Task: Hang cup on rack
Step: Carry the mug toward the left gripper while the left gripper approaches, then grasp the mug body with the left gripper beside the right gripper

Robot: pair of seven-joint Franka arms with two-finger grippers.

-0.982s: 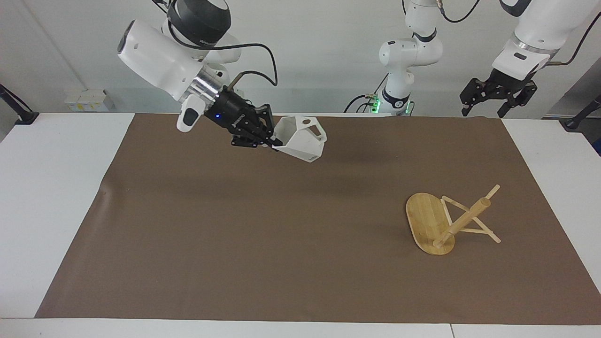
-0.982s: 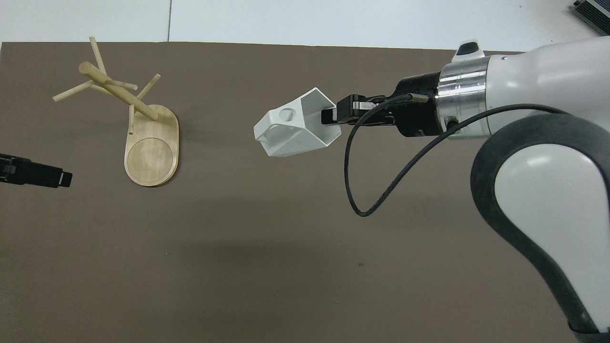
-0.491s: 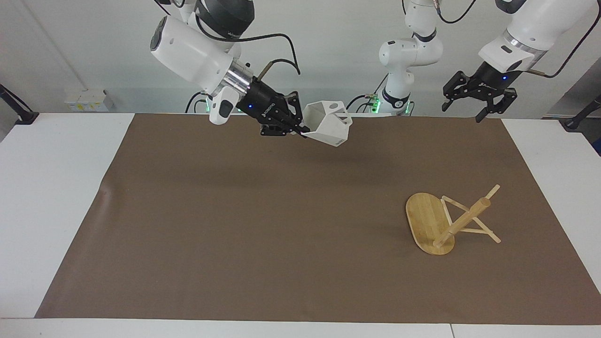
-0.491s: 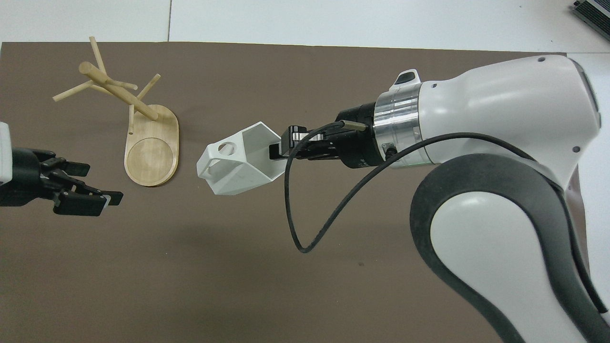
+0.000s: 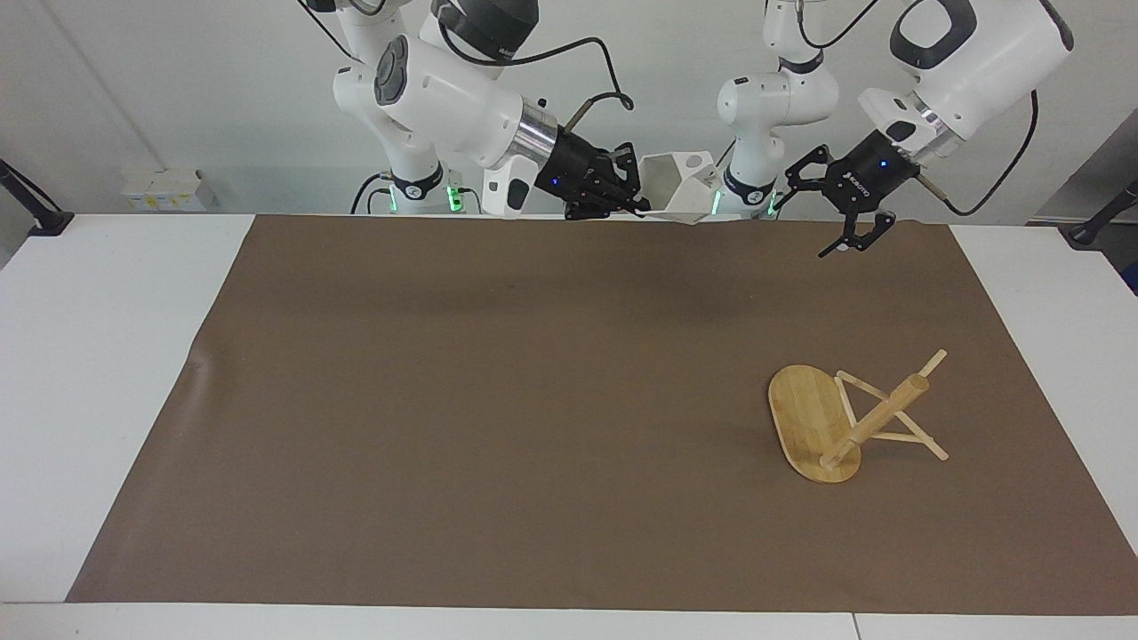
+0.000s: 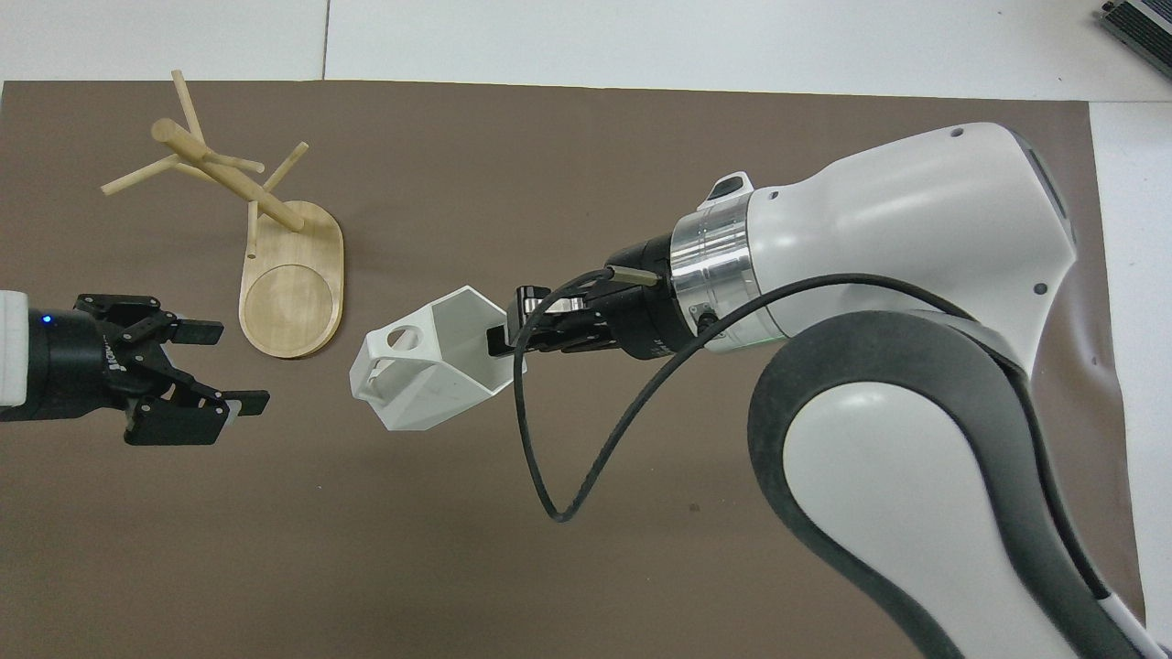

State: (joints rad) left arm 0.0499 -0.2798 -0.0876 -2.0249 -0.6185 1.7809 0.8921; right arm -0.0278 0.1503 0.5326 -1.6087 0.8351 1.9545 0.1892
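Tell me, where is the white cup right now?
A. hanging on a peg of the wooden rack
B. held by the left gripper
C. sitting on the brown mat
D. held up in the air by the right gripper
D: the right gripper pinches the cup by its rim, up above the mat; the left gripper is open.

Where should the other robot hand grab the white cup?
Probably by the bare faceted body near its base. The right gripper is shut on the cup at its rim, and the blocky handle should stay free for a peg of the rack. The cup is held up in the air on its side, base end toward the open left gripper, so that gripper could come straight in from its own end of the table.
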